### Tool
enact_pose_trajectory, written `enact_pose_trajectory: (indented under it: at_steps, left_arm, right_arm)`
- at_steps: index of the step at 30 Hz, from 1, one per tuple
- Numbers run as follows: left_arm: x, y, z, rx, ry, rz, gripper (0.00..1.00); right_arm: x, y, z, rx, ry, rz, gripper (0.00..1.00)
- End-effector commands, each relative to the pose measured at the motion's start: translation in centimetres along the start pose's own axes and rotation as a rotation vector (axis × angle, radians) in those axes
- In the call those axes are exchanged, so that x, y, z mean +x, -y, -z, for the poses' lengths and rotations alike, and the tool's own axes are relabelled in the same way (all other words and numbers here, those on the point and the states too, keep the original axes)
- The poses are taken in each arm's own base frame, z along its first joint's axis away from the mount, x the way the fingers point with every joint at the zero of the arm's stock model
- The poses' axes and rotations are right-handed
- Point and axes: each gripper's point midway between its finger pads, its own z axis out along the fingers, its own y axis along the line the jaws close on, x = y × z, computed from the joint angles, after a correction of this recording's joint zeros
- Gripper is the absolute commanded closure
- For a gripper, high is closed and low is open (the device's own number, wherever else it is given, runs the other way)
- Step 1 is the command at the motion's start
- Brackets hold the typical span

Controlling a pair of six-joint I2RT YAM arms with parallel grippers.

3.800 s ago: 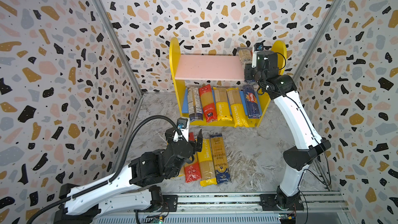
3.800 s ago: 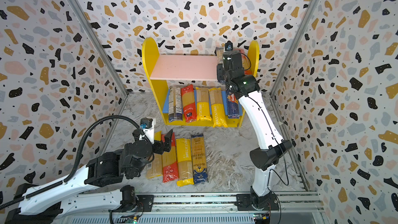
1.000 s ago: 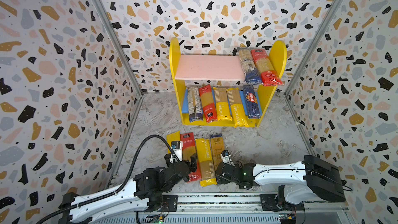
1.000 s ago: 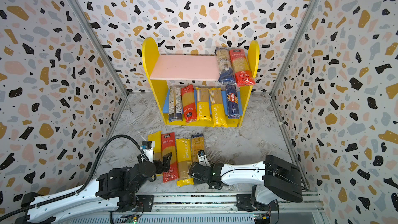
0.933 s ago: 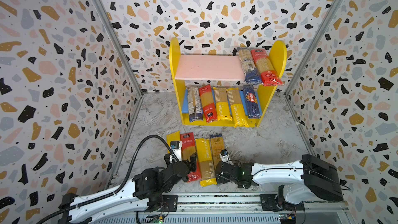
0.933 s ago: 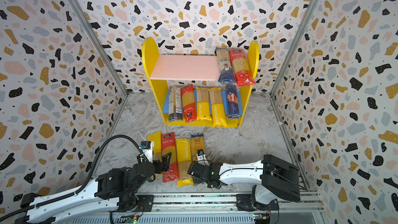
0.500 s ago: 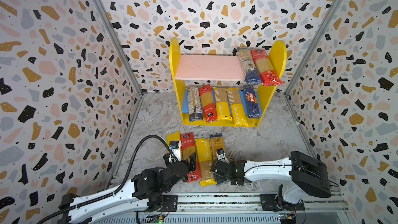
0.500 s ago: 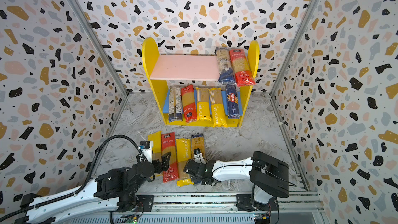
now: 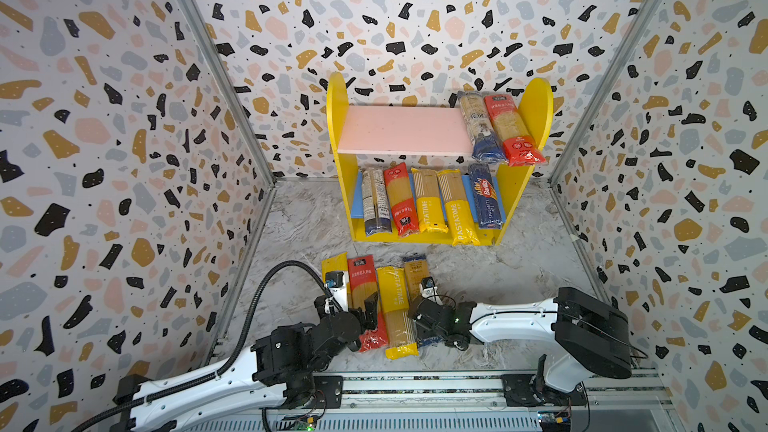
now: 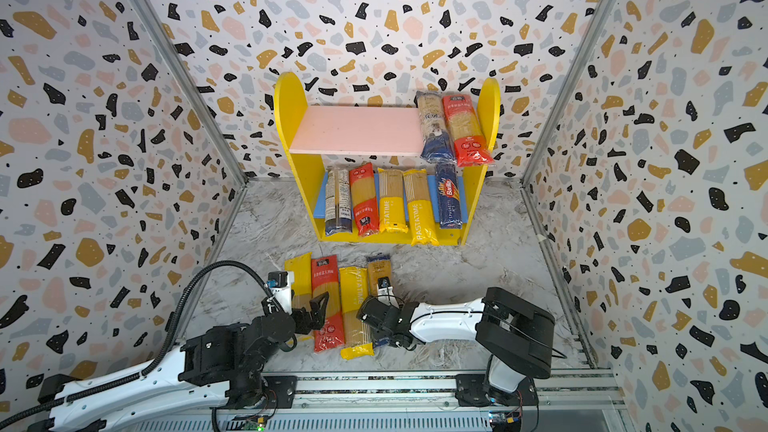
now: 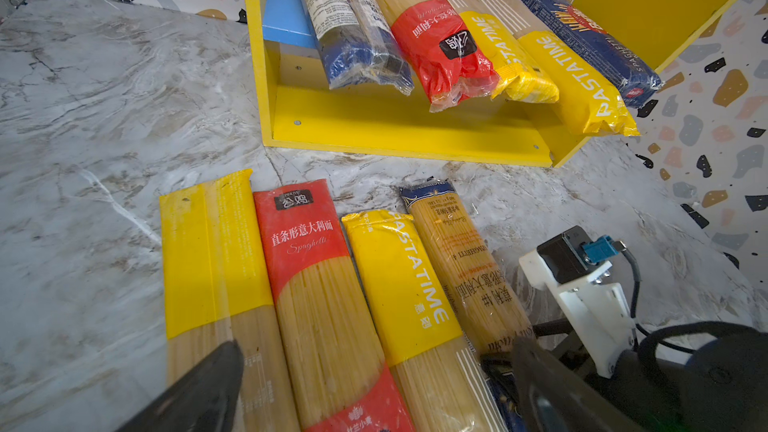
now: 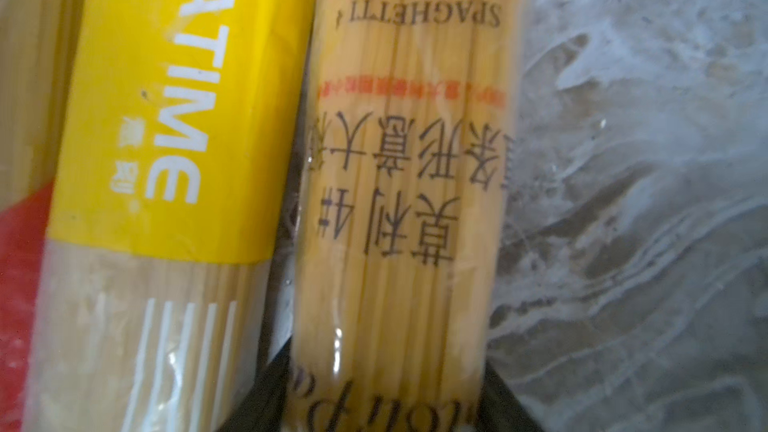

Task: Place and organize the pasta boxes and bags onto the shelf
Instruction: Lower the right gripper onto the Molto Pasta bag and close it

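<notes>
Nearest you, the left gripper [image 11: 376, 347] hangs with its jaws spread wide over the near ends of the floor packs, holding nothing. Beside it, the right gripper [image 12: 386, 376] has its black fingers [image 12: 257, 401] pressed against both sides of the navy-and-clear floor pack [image 12: 407, 160], which lies flat on the marble floor [image 11: 83, 160]. That wrist view is blurred and cuts the pack off, and in both top views the gripper hides its near end.

You count four packs in that row: a plain yellow pack [image 11: 212, 263] with no readable name, a red floor pack [image 11: 316, 284], a PASTATIME floor pack [image 11: 399, 284] and the gripped one.

Farther back stands the shelf [image 9: 337, 118]. Its blue lower board [image 9: 356, 201] carries five packs:
- one label-side navy pack [image 9: 374, 201]
- one red shelf pack [image 9: 399, 201]
- two yellow PASTATIME shelf packs [image 9: 428, 201] [image 9: 457, 209]
- one Barilla pack [image 9: 484, 201]

Their far ends are hidden under the pink upper board [image 9: 399, 130]. It holds two at its right end, an upper navy pack [image 9: 480, 130] and an upper red pack [image 9: 509, 130], making eleven in all.
</notes>
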Motion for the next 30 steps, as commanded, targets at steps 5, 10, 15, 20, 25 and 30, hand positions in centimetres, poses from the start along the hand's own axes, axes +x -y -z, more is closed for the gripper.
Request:
enact_pose_trajectory:
  at_steps: [5, 10, 15, 20, 25, 30]
  left_arm:
    - [-1.0, 0.1, 0.3, -0.006, 0.033, 0.006, 0.0]
    - [-1.4, 0.1, 0.5, -0.015, 0.03, -0.004, 0.0]
    - [-2.2, 0.3, 0.7, -0.024, 0.038, -0.01, 0.0]
    - [-2.8, 0.5, 0.8, -0.046, 0.042, -0.031, 0.0]
    - [-3.2, 0.9, 0.6, -0.054, 0.047, -0.044, 0.0]
    - [-3.5, 1.5, 0.5, -0.042, 0.049, -0.04, 0.0]
  right_arm:
    - [6.2, 1.8, -1.5, -0.012, -0.225, 0.023, 0.75]
    - [5.4, 1.0, -0.2, -0.084, -0.19, 0.014, 0.84]
    - [4.1, 0.3, 1.7, -0.162, -0.135, 0.004, 0.87]
    - [3.1, 0.1, 3.9, -0.229, -0.079, -0.007, 0.88]
    - [2.6, 0.2, 5.8, -0.317, -0.034, -0.035, 0.89]
    - [2.0, -0.2, 8.1, -0.452, 0.02, -0.059, 0.89]
